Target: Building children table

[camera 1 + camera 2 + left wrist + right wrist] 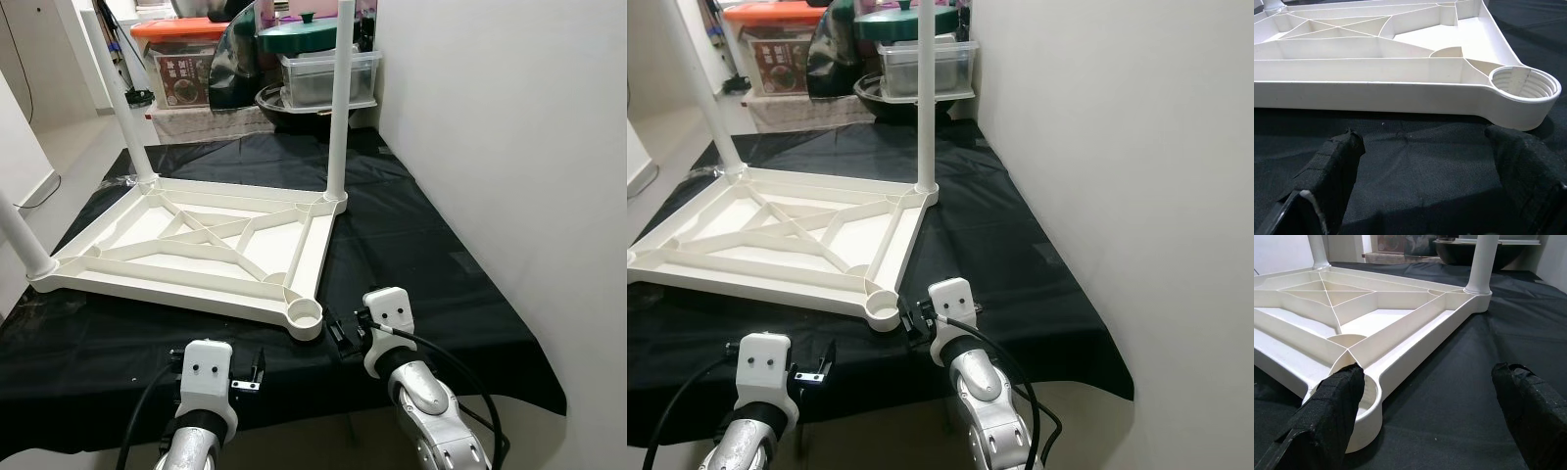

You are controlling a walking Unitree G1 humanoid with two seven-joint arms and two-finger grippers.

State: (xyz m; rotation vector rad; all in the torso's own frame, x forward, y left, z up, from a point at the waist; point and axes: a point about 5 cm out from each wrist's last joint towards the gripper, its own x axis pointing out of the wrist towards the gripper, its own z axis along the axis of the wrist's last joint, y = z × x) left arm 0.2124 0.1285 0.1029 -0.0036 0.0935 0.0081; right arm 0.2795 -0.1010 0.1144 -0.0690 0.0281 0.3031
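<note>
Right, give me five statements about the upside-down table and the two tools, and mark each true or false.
1. The white plastic tabletop lies upside down on the black cloth. True.
2. All four corner sockets hold legs. False: the threaded near corner socket is empty; three white legs, such as the far right leg, stand in the others.
3. The left tool grips a leg. False: it is open and empty.
4. The right tool is open, one finger beside the empty socket. True.
5. The cloth is red. False: black.
</note>
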